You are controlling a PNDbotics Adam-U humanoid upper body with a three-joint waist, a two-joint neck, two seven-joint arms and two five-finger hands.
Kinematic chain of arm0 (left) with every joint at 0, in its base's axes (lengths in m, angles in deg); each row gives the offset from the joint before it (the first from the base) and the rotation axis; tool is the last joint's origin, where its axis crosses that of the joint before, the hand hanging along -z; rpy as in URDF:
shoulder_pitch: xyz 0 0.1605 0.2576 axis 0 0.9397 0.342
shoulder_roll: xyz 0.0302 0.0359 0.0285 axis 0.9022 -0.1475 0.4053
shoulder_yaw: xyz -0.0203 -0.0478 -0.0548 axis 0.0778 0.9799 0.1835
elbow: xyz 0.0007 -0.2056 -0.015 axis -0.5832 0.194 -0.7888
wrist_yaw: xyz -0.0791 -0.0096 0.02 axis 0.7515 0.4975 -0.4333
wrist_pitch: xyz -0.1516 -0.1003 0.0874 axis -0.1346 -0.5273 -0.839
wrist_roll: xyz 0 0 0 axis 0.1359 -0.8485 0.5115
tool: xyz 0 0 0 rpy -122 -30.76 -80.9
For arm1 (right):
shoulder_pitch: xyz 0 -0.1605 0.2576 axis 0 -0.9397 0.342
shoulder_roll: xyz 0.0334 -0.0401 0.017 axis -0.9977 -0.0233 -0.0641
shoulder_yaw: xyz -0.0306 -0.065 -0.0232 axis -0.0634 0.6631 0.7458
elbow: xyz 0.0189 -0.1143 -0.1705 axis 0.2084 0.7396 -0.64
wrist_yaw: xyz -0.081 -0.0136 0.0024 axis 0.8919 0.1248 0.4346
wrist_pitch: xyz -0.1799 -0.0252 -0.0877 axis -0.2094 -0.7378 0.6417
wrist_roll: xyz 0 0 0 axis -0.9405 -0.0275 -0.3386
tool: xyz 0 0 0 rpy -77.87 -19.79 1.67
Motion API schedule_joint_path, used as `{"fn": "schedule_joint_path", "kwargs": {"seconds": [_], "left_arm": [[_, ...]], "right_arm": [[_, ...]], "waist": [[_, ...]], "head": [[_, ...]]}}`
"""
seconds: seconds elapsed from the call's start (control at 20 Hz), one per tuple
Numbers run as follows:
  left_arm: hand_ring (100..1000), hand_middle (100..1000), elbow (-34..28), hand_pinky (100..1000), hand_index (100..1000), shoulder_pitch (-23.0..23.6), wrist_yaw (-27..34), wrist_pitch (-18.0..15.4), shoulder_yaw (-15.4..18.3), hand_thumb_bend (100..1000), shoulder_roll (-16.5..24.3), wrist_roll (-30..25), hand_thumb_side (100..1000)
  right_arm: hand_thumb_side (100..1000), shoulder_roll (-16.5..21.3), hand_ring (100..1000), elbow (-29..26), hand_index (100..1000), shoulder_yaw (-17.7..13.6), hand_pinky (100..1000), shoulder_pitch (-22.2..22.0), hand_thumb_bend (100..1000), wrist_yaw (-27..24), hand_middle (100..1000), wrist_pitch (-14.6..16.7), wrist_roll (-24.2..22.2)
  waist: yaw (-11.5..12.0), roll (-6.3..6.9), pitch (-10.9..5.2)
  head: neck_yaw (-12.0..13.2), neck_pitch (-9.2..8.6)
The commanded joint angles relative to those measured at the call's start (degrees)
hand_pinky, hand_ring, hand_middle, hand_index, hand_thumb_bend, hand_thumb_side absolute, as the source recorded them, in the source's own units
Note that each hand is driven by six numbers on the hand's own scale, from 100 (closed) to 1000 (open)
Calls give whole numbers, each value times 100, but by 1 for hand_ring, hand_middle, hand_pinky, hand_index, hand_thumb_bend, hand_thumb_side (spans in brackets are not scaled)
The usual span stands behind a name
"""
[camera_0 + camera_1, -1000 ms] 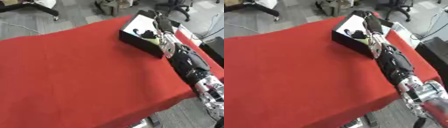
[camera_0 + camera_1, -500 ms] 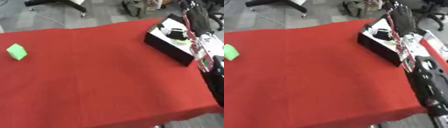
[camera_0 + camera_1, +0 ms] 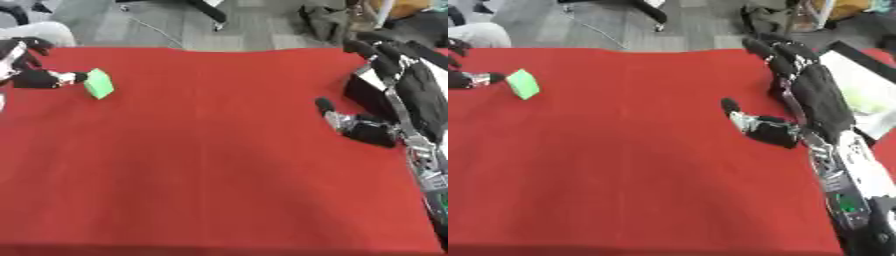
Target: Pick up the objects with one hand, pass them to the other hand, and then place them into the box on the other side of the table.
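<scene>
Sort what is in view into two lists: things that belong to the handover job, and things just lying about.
Belongs to the job:
green block
left hand, fingertip at the block
right hand, open, beside the box
box, at the table's right edge
red table

Lying about:
office chair base
dark bag on the floor

A red cloth (image 3: 219, 165) covered the table and filled most of the view, smooth apart from faint creases; beyond its far edge lay a grey floor (image 3: 262, 25) with a thin cable (image 3: 153, 35) trailing across it. The dark base of a wheeled chair (image 3: 206, 10) stood at the top, a dark bag or bundle (image 3: 772, 17) sat further right on the floor, and the light was even and soft.
</scene>
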Motion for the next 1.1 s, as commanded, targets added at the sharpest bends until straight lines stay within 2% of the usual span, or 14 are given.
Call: {"fn": "schedule_joint_path", "kwargs": {"seconds": [0.05,0.3,0.6,0.9,1.1], "left_arm": [[725,769,604,732,881,-373,-468,159,65,817,116,417,574],[736,778,1155,736,891,-682,-243,192,152,833,7,1120,587],[740,769,1364,730,883,-789,35,93,166,828,18,1425,577],[738,758,1440,730,877,-902,215,-48,128,821,14,1422,549],[715,737,1472,728,868,-956,60,-95,76,753,10,1194,482]], "right_arm": [[374,-35,860,-237,905,64,829,24,281,-233,682,76,-92],[378,-135,858,-385,899,80,825,-17,234,-463,668,72,-141],[386,-127,857,-486,894,62,824,-35,185,-629,654,32,-153],[388,-105,857,-509,891,33,823,-45,156,-729,646,-15,-137],[390,-103,857,-509,889,21,823,-45,139,-761,644,-32,-137]], "waist": [[-42,-18,-37],[-203,-107,77],[-381,-147,270],[-530,-150,419],[-589,-140,465]], "head": [[116,-14],[281,-14],[450,-14],[535,-14],[566,-14]]}}
